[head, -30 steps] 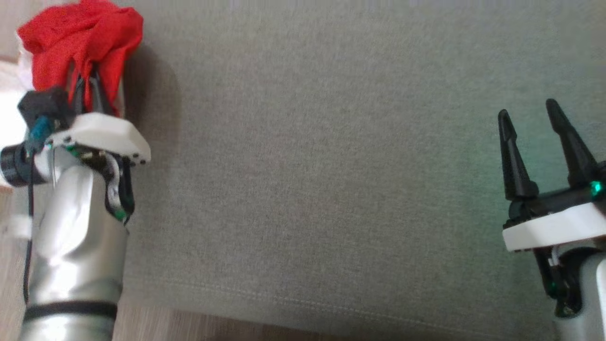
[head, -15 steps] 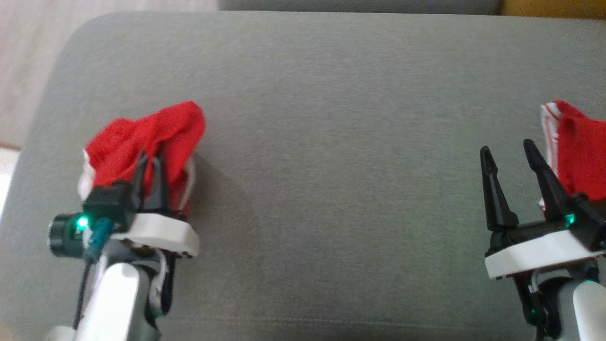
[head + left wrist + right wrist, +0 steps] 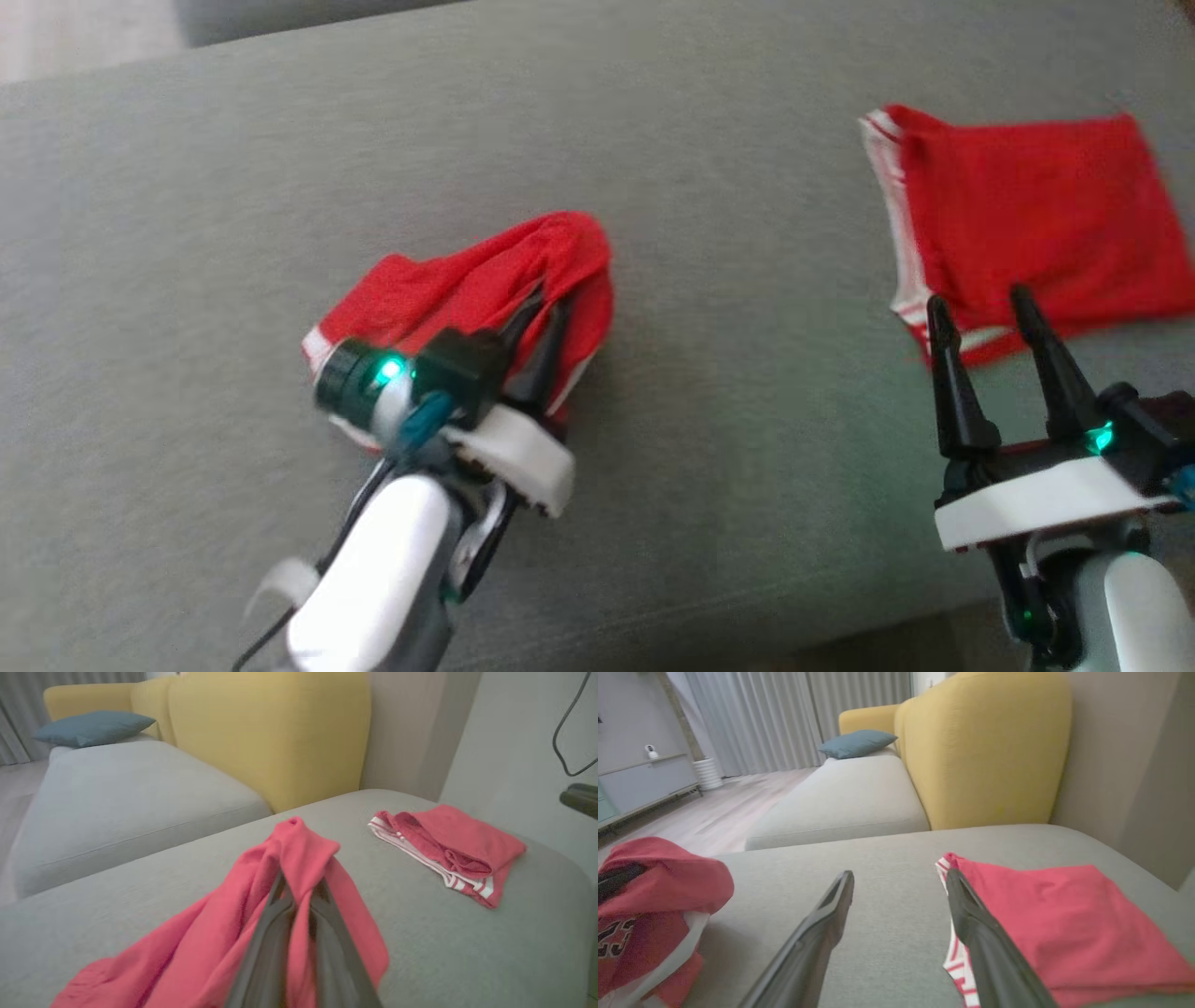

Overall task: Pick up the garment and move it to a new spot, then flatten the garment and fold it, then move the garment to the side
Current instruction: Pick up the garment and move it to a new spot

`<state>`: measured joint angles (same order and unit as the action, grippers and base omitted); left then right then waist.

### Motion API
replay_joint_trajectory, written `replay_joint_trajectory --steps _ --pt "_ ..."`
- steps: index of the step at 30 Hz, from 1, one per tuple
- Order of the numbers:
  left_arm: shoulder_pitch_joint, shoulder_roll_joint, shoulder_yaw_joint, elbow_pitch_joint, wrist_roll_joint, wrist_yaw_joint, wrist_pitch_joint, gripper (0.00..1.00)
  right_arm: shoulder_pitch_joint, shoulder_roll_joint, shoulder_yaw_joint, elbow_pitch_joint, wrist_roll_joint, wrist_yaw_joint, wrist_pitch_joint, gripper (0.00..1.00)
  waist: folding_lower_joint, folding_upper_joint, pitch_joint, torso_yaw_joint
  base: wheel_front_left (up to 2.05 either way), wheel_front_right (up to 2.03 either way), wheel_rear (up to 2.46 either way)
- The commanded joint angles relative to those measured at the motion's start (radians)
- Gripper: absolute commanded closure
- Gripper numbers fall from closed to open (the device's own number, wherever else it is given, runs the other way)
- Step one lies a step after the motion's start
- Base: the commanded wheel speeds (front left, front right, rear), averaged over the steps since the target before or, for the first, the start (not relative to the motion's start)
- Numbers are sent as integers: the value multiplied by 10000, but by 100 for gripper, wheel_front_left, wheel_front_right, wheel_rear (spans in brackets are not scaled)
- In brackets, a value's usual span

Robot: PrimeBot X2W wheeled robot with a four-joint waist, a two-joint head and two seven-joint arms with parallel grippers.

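Observation:
A crumpled red garment (image 3: 467,285) with white trim hangs bunched over my left gripper (image 3: 541,313), which is shut on it just above the grey cushion (image 3: 728,392). In the left wrist view the red garment (image 3: 299,851) drapes over both dark fingers (image 3: 268,933), and its tail trails down to the lower left. My right gripper (image 3: 976,303) stands open with nothing between its fingers, at the near edge of a second, folded red garment (image 3: 1027,210). The right wrist view has my right gripper (image 3: 900,875) open over bare cushion, with the folded garment (image 3: 1041,914) beside its right finger.
A yellow sofa back (image 3: 985,751) rises behind the cushion. A second grey seat (image 3: 121,788) with a blue pillow (image 3: 93,727) lies beyond. Curtains (image 3: 752,718) and a wooden floor (image 3: 714,816) are further off. The cushion's front edge (image 3: 840,644) runs close to my right arm.
The head camera has swung right, bringing the folded red garment into view. My left gripper has carried the crumpled garment from the cushion's left end toward its middle. The right gripper stays open.

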<state>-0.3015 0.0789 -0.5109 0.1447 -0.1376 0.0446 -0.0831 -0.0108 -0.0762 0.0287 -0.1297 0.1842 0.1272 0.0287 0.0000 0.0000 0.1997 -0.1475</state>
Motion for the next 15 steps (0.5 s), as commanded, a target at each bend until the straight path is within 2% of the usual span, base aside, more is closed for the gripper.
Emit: replay_joint_trajectory --steps 1,9,10,11,12,15 --pt "-677 -71 121 -150 76 -73 -171 100 -361 -20 221 -255 92 35 -162 0 0 0 492 -992 0 0 0" --pt "-1772 -253 -606 1464 -210 -95 -181 100 -584 122 334 183 340 35 -526 0 0 0 1180 -2156 0 0 0" --pt "-1882 -263 -769 1820 -278 -118 -124 68 -615 147 330 298 388 35 -612 0 0 0 1256 -2244 0 0 0" --pt "-1916 -267 -837 1935 -323 -124 -144 25 -630 156 328 345 398 35 -653 0 0 0 1277 -2259 0 0 0" --pt "-1948 -269 -910 2015 -338 -120 -189 0 -643 164 322 390 407 35 -690 0 0 0 1284 -2261 0 0 0" --pt "-1987 -275 -1136 2065 -349 -119 -430 0 -649 185 254 502 392 35 -753 0 0 0 1189 -2119 0 0 0"
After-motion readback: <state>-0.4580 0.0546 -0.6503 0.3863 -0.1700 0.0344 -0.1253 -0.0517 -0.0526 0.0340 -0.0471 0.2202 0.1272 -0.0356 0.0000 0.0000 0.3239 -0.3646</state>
